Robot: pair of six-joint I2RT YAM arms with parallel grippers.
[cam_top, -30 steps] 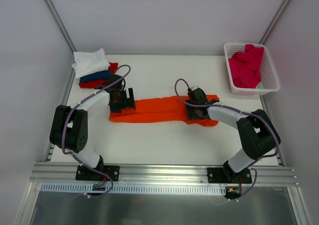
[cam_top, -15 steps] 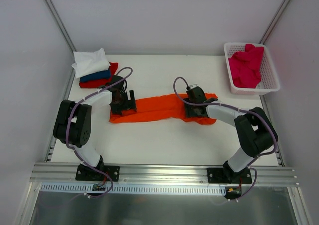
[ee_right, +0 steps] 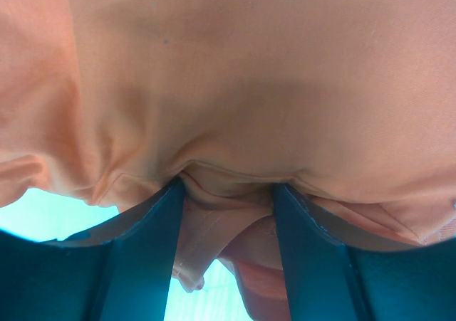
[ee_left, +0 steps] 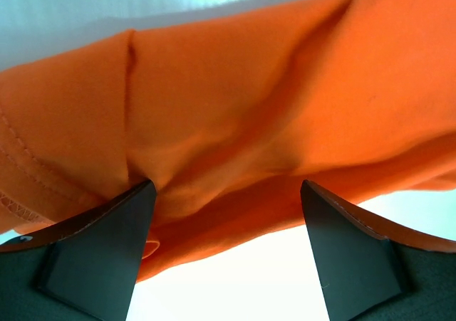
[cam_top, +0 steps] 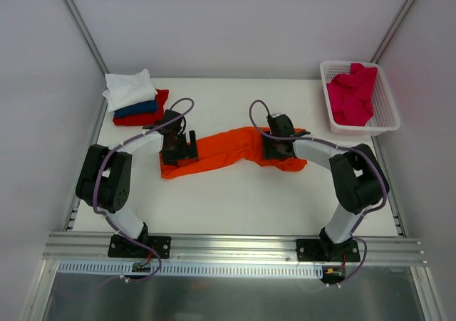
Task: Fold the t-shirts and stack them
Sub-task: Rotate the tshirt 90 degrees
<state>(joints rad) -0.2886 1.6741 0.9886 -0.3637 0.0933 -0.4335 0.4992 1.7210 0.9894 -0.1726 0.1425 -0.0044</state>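
From above, five soft cloth t-shirts are in sight. The orange t-shirt [cam_top: 228, 149] lies as a long, rumpled band across the middle of the white table [cam_top: 235, 207]. Three folded ones are stacked at the far left: the white t-shirt [cam_top: 130, 88] on the dark blue t-shirt [cam_top: 139, 109] on the red t-shirt [cam_top: 158, 100]. The crimson-pink t-shirt [cam_top: 350, 93] is heaped in one white lattice basket [cam_top: 390, 111] at the far right. The left gripper [cam_top: 177, 149] sits on the band's left end and the right gripper [cam_top: 278, 147] on its right end.

In the left wrist view, two dark wedge-shaped fingers [ee_left: 100, 253] stand wide apart. Creased orange cloth with a stitched hem spans the gap and touches one tip.

In the right wrist view, the two fingers [ee_right: 142, 253] stand part open with a bunched fold of the orange cloth between them.
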